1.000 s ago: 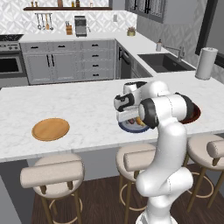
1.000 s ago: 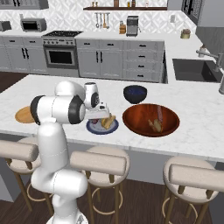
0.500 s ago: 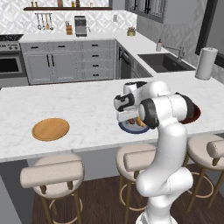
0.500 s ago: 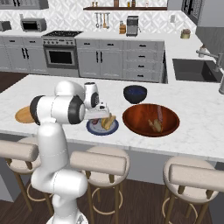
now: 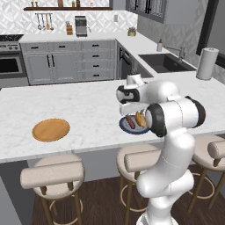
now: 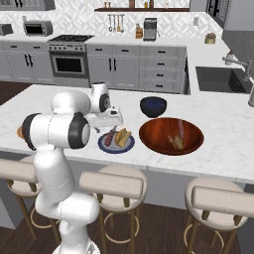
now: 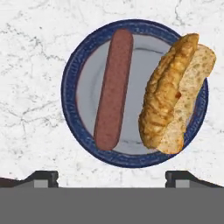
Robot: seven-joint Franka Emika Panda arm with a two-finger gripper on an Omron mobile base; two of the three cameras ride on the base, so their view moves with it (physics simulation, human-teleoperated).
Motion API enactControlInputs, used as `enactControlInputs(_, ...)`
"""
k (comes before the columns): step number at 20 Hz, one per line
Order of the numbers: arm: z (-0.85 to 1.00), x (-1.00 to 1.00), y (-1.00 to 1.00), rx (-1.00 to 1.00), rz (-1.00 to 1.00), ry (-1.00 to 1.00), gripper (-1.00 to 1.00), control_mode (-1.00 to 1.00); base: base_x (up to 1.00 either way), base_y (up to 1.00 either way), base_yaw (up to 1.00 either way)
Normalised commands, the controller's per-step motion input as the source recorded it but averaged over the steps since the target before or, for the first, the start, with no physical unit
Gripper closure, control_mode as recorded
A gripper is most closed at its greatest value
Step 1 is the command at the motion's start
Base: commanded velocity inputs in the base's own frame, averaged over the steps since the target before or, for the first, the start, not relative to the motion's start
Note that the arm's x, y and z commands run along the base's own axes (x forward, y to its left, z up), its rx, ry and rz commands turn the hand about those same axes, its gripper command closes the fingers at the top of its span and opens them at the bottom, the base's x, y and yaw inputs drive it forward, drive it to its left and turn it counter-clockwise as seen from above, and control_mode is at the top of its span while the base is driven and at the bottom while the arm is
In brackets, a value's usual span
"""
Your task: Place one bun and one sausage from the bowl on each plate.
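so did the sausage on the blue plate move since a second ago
Cannot tell. Earlier the pincer hid that spot on the blue plate. Now the sausage lies flat there beside the bun, pincer open above.

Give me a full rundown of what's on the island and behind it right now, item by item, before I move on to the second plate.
Blue plate: one, slate blue, on the island under the end effector.
Sausage: one, red-brown, lying on the blue plate; another in the wooden bowl.
Bun: one, golden, on the blue plate beside the sausage; another, paler, in the wooden bowl.
Wooden plate: one, orange-tan, bare, on the island.
Wooden bowl: one, red-brown, beside the blue plate.
Dark bowl: one, navy, behind the wooden bowl.
Paper towel roll: one, white, by the sink.
Stools: tan, along the island front.
End effector: one, open, above the blue plate, holding nothing.
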Motion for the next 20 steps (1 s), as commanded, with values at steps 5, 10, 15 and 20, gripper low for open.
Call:
enactControlInputs(5, 0.67, -0.51, -0.89, 0.00, -0.10, -0.01, -1.00, -1.00, 0.00, 0.00, 0.00)
enactControlInputs(10, 0.21, -0.03, -1.00, -0.01, -0.07, 0.00, -1.00, -1.00, 0.00, 0.00, 0.00)
enactControlInputs(15, 0.00, 0.00, -1.00, -0.07, 0.00, 0.00, -1.00, -1.00, 0.00, 0.00, 0.00)
enactControlInputs(20, 0.00, 0.00, -1.00, -0.01, 0.00, 0.00, -1.00, -1.00, 0.00, 0.00, 0.00)
